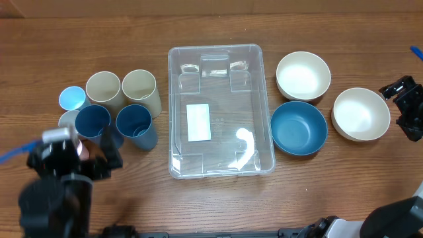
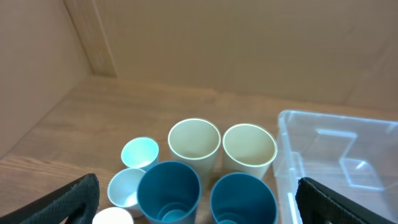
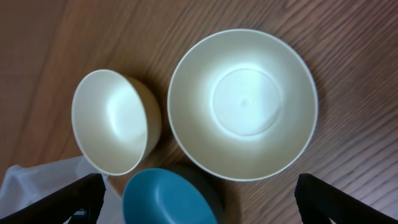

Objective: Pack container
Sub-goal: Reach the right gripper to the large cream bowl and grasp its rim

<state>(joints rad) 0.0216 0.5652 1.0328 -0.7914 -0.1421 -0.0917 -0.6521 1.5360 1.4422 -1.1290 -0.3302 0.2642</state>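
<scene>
At the middle of the wooden surface (image 1: pixel 218 205), seen from overhead, the clear container (image 1: pixel 228 92) lies open and empty, with a white label on its base. Left of it stand two tan cups (image 1: pixel 104 88), two dark blue cups (image 1: pixel 135 125) nearer me, and a small pale blue cup (image 1: pixel 72 98) further left. Right of it sit a far white bowl (image 1: pixel 303 76) and a blue bowl (image 1: pixel 299 127). Furthest right is a second white bowl (image 1: pixel 361 114). My left fingers (image 1: pixel 82 153) hang just on the near side of the cups, spread fully wide and holding nothing. My right fingers (image 1: pixel 402 109) hover at the right edge, beside the second white bowl, equally wide and empty.

Through the left wrist camera, the dark tips sit in the bottom corners. The dark blue cups (image 2: pixel 169 191) are between them and the tan cups (image 2: pixel 194 144) are behind. The cups crowd together, touching or nearly so. A corner of the container (image 2: pixel 336 149) shows at the right.

Through the right wrist camera, the second white bowl (image 3: pixel 242 102) fills the centre ahead of my open tips. The far white bowl (image 3: pixel 115 121) is to its left and the blue bowl (image 3: pixel 168 196) is at the bottom edge.

Nothing is packed yet, so I judge the step in hand to be a first pick. For a cup, I would slip one finger inside the rim of a dark blue one and the other outside. Lifting it straight up should keep the close neighbours from toppling. For the bowl, I would pinch its rim. Then I would carry it over the blue bowl, not through it. Nesting matching pieces in the container should save room.
</scene>
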